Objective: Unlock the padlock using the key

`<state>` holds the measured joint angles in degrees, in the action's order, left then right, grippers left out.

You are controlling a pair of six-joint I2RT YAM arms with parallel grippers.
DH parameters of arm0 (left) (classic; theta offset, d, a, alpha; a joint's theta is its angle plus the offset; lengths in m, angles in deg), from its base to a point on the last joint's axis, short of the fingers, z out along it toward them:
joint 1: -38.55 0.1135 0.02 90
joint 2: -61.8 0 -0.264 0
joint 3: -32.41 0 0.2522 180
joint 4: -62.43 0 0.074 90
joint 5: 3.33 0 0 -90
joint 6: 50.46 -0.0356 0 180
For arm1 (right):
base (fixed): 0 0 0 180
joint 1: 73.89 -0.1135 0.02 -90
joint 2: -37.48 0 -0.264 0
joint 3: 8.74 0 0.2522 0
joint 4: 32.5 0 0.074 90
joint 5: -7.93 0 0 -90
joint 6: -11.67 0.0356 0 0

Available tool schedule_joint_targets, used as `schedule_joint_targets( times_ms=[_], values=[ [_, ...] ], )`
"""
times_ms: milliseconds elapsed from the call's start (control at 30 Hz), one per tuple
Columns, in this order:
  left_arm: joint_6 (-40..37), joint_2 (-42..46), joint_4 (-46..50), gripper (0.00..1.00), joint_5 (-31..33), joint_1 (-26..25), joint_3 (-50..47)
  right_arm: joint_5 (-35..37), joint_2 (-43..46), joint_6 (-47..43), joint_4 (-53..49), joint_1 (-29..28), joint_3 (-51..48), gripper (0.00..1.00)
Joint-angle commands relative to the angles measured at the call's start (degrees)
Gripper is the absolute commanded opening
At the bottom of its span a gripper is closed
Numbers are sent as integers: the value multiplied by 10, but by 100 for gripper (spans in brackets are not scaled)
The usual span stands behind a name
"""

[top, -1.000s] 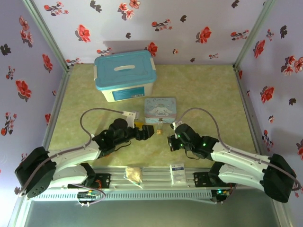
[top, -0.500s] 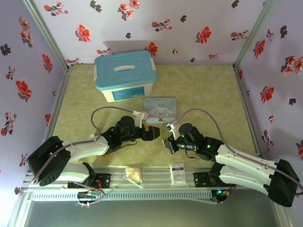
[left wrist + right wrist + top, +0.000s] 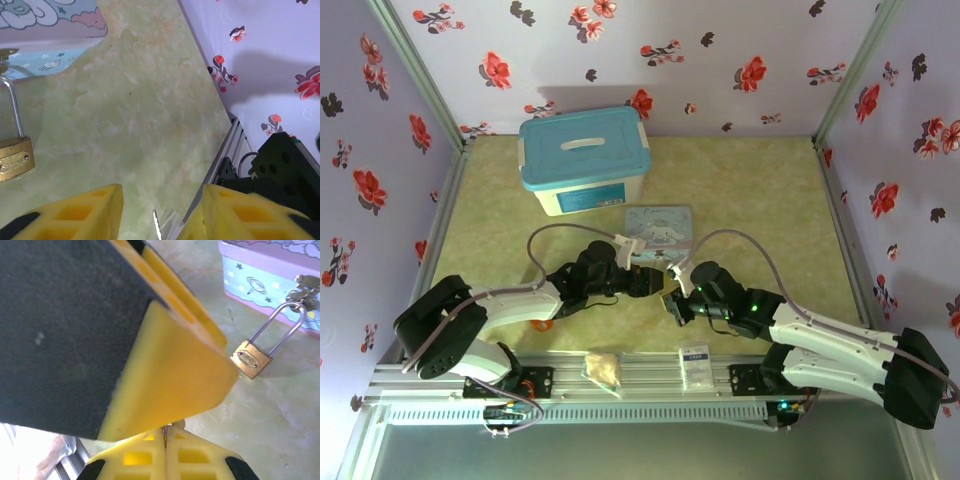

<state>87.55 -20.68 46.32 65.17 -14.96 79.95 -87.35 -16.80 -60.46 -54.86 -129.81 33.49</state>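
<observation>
The small brass padlock (image 3: 15,161) stands on the green table, its thin silvery shackle (image 3: 14,107) hooked into the latch of the pale blue cartoon tin (image 3: 50,30). From the right wrist, the padlock (image 3: 250,359) lies ahead and to the right. My right gripper (image 3: 165,432) is shut on the key (image 3: 164,430), a thin metal sliver between its pads. My left gripper (image 3: 162,196) is open, and the key's blade tip (image 3: 156,226) pokes up between its yellow fingers (image 3: 75,212). In the top view the left gripper (image 3: 655,283) and right gripper (image 3: 672,302) meet just in front of the tin (image 3: 658,226).
A white box with a teal lid (image 3: 582,160) stands at the back left. An orange-red cup (image 3: 542,323) peeks out under the left arm. A white sachet (image 3: 695,362) and a small clear bag (image 3: 602,368) lie on the front rail. Flowered walls close in three sides.
The left gripper has reached right to the right gripper and its jaws have narrowed around the key's tip. The right gripper has shifted slightly left, still shut.
</observation>
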Motion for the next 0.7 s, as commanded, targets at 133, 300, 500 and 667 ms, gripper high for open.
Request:
schedule_joint_targets(
  times_ms=[133, 300, 500, 667],
  values=[
    [15, -41, 13, 42, -37, -5, 23, 35, 12, -20, 0, -4, 14, 0],
    [36, -67, -35, 30, -63, -4, 26, 39, 8, -19, -4, -3, 12, 0],
    [47, -75, -71, 0, -63, -4, 17, 58, 12, -18, -6, -3, 6, 0],
    [49, -64, -90, 0, -57, -4, 4, 90, 11, -4, -8, -3, -1, 0]
  ],
)
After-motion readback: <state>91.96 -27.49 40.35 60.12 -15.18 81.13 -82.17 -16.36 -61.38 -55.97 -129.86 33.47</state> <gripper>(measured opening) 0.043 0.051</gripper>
